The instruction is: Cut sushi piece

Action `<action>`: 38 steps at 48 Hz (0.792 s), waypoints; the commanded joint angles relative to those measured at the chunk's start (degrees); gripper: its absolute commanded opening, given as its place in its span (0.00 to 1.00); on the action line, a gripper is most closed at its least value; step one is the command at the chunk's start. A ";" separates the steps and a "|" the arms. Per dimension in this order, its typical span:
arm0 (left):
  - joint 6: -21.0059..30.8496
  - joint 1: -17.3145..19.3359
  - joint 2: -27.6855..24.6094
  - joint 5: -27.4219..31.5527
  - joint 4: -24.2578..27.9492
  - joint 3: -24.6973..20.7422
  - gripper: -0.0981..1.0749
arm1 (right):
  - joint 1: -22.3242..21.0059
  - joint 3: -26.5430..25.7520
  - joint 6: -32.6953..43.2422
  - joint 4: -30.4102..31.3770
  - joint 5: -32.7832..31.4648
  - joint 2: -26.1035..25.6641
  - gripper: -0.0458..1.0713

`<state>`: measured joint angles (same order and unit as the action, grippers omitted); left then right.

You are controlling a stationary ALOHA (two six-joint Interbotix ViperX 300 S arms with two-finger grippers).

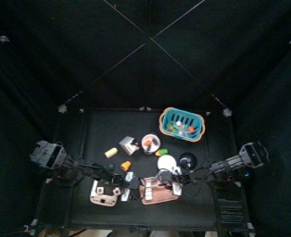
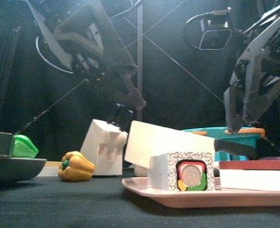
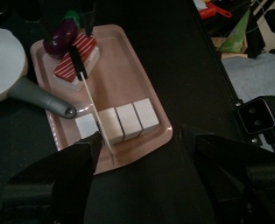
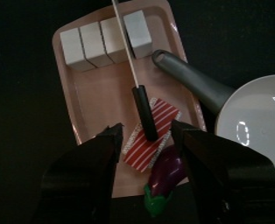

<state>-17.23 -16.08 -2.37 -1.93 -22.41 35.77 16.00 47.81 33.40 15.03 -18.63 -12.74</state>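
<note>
A row of four white sushi pieces (image 3: 123, 121) (image 4: 102, 37) lies at one end of a pink tray (image 3: 134, 74) (image 1: 160, 191). A knife rests lengthwise on the tray: its thin blade (image 4: 123, 44) lies across the sushi row and its black handle (image 4: 146, 109) lies over a red-and-white striped piece (image 4: 154, 140). My right gripper (image 4: 151, 150) hovers open above the handle end, holding nothing. My left gripper (image 3: 140, 159) hangs wide open over the sushi end of the tray, also empty. In the front view a sushi piece (image 2: 190, 171) stands on the tray's near edge.
A white pan with a grey handle (image 4: 196, 80) lies beside the tray. A purple eggplant (image 4: 169, 175) sits at the tray's end. A teal basket (image 1: 183, 122) stands at the back right. A yellow pepper (image 2: 73, 165) and a white block (image 2: 107, 142) sit at the left.
</note>
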 commanded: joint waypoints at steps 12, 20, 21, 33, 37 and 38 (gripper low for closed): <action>0.00 -0.09 0.88 2.81 5.10 -3.60 0.95 | 0.09 -1.14 0.00 -0.26 -0.09 -0.70 0.79; 0.00 0.44 0.79 3.25 5.27 -3.69 0.95 | 0.09 -1.14 0.00 -0.35 -0.09 -0.70 0.79; 0.00 0.62 0.79 3.34 5.27 -3.69 0.95 | 0.09 -1.14 0.00 -0.44 -0.09 -0.70 0.79; 0.00 2.11 2.90 2.64 1.85 -3.78 0.94 | 0.09 -0.97 0.00 -1.49 -0.09 -0.70 0.79; 0.00 2.90 3.43 2.64 0.18 -3.43 0.94 | 0.09 -1.05 0.00 -1.49 -0.09 -0.70 0.79; 0.00 2.99 3.52 2.64 0.00 -3.34 0.94 | 0.09 -1.05 0.00 -1.49 -0.09 -0.70 0.79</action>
<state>-17.23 -13.97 -0.44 1.14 -21.27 33.49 16.00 47.81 33.40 13.62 -18.90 -12.74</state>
